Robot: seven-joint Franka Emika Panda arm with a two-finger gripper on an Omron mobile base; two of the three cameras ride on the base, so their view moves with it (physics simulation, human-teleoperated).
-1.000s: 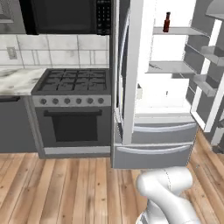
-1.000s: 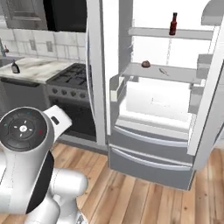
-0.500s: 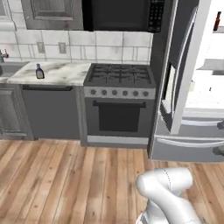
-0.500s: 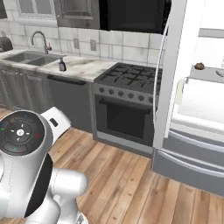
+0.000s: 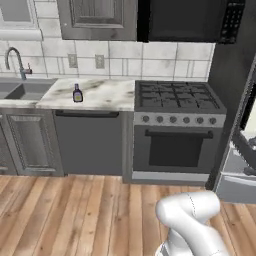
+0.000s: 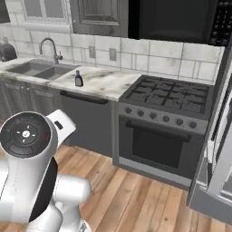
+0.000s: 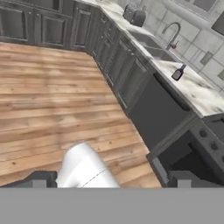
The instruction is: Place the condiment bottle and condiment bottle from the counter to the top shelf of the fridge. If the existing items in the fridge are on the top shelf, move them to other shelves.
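Observation:
A small dark condiment bottle (image 5: 77,93) with a light label stands upright on the marble counter (image 5: 102,95), between the sink and the stove; it also appears in the right base view as the condiment bottle (image 6: 78,79) and in the hand view as the condiment bottle (image 7: 177,73). My gripper (image 7: 110,180) is open, its dark fingertips (image 7: 40,179) spread wide with nothing between them, high over the wooden floor and far from the bottle. The fridge (image 5: 241,165) shows only its open lower part at the right edge; its top shelf is out of view.
A black stove (image 5: 176,127) with an oven stands between counter and fridge. A sink with a faucet (image 5: 15,62) lies left of the bottle, and a toaster (image 7: 134,15) sits farther along. Grey cabinets (image 5: 30,145) line the wall. Wooden floor (image 5: 75,210) lies in front.
The whole picture has shifted: the base has driven left, so the open fridge has slid to the right edge and more of the counter has come into view. The gripper stays open.

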